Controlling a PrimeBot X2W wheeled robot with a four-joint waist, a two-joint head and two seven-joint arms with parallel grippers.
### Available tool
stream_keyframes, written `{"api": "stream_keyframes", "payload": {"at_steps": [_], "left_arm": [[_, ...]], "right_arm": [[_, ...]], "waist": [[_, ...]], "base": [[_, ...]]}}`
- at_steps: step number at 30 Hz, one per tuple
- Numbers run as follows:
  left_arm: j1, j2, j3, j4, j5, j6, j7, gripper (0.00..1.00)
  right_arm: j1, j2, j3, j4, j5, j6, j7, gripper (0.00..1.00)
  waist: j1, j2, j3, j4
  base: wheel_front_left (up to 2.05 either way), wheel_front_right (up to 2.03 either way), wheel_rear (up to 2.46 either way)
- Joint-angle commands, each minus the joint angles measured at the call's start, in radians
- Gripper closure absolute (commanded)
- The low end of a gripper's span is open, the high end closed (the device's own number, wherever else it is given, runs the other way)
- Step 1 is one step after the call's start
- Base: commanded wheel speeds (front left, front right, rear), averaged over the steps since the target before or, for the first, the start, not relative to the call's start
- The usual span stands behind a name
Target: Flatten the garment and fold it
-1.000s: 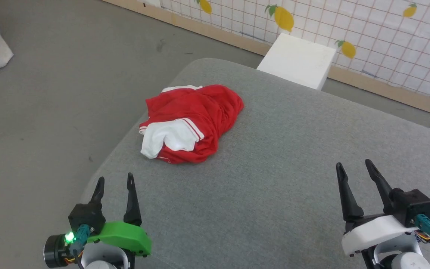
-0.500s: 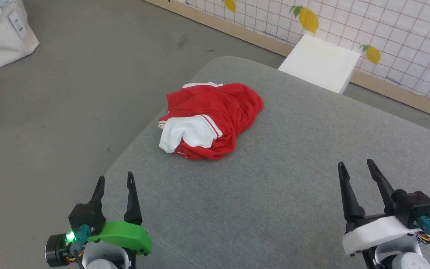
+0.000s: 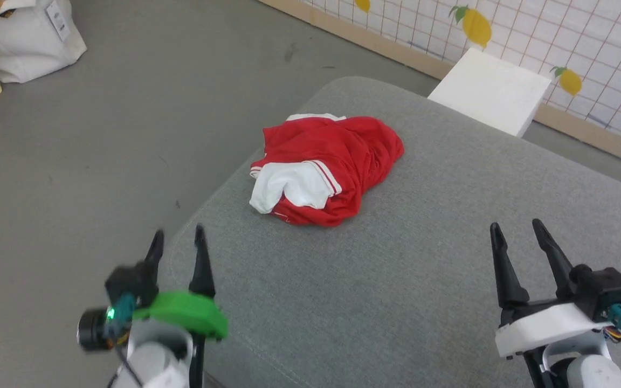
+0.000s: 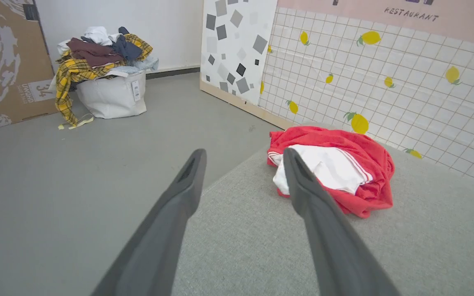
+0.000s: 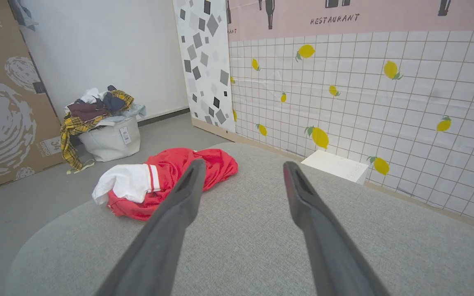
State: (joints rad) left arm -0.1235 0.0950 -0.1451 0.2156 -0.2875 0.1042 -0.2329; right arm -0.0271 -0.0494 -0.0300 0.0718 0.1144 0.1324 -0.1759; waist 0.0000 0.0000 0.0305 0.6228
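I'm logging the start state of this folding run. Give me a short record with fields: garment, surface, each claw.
garment: red T-shirt, crumpled heap, white sleeve on top
surface: grey cushion, garment near its far left edge
left claw: open, empty, clear of garment
right claw: open, empty, clear of garment
folding: not begun

Red shirt [image 3: 326, 167] w/ white sleeve, crumpled on grey cushion [image 3: 397, 302], far-left part near edge. L gripper [image 3: 179, 233] near left, fingers apart, blurred. R gripper [image 3: 516, 225] near right, fingers apart. White box [image 3: 488, 89] far right, white bag [image 3: 25, 43] far left.
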Motion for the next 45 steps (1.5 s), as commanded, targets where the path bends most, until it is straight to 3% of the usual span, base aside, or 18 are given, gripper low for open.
{"api": "stream_keyframes", "payload": {"at_steps": [1, 7, 14, 23, 30, 31, 32, 33, 36, 42, 45], "left_arm": [[-0.069, 0.001, -0.011, 0.015, -0.012, -0.022, 0.023, 0.00], [-0.351, -0.003, -0.022, 0.186, -0.096, -0.123, 0.163, 0.00], [-0.616, -0.004, 0.019, 0.403, -0.221, -0.178, 0.331, 0.00], [-0.769, 0.026, 0.062, 0.599, -0.327, -0.169, 0.584, 0.00], [-0.755, 0.059, 0.021, 0.704, -0.323, -0.137, 0.798, 0.00], [-0.749, 0.062, 0.014, 0.713, -0.321, -0.137, 0.828, 0.17], [-0.742, 0.066, 0.006, 0.719, -0.320, -0.136, 0.856, 0.67], [-0.738, 0.072, -0.002, 0.720, -0.313, -0.135, 0.870, 0.96], [-0.722, 0.105, -0.029, 0.686, -0.271, -0.132, 0.820, 1.00], [-0.695, 0.158, -0.030, 0.574, -0.174, -0.077, 0.463, 1.00], [-0.686, 0.169, -0.034, 0.536, -0.150, -0.080, 0.340, 1.00]], "right_arm": [[-0.021, -0.001, -0.003, -0.012, -0.009, -0.002, 0.004, 0.00], [-0.075, -0.001, 0.014, -0.060, -0.054, -0.002, 0.043, 0.00], [-0.144, -0.001, 0.061, -0.095, -0.088, -0.002, 0.070, 0.00], [-0.227, -0.001, 0.093, -0.101, -0.093, -0.002, 0.058, 0.00], [-0.241, -0.001, 0.082, -0.069, -0.078, -0.002, 0.025, 0.00], [-0.241, -0.001, 0.080, -0.063, -0.075, -0.002, 0.020, 0.00], [-0.239, -0.001, 0.075, -0.055, -0.071, -0.002, 0.014, 0.00], [-0.238, -0.001, 0.072, -0.049, -0.068, -0.002, 0.010, 0.00], [-0.227, -0.001, 0.063, -0.025, -0.053, -0.002, -0.004, 0.00], [-0.184, -0.001, 0.044, 0.024, -0.020, -0.002, -0.029, 0.00], [-0.157, -0.001, 0.031, 0.038, 0.000, -0.002, -0.038, 0.00]], "waist": [[0.0000, 0.0000, 0.042, -0.021], [0.0000, 0.0000, 0.175, -0.100], [0.0000, 0.0000, 0.339, -0.232], [0.0000, 0.0000, 0.483, -0.369], [0.0000, 0.0000, 0.504, -0.409], [0.0000, 0.0000, 0.498, -0.409], [0.0000, 0.0000, 0.488, -0.408], [0.0000, 0.0000, 0.478, -0.406], [0.0000, 0.0000, 0.423, -0.396], [0.0000, 0.0000, 0.269, -0.374], [0.0000, 0.0000, 0.197, -0.374]], "base": [[0.00, 0.00, 0.00], [0.00, 0.00, 0.00], [0.00, 0.00, 0.00], [0.00, 0.00, 0.00], [0.00, 0.00, 0.00], [0.00, 0.00, 0.00], [0.00, 0.00, 0.00], [0.00, 0.00, 0.00], [0.00, 0.00, 0.00], [0.00, 0.00, 0.00], [0.00, 0.00, 0.00]]}}
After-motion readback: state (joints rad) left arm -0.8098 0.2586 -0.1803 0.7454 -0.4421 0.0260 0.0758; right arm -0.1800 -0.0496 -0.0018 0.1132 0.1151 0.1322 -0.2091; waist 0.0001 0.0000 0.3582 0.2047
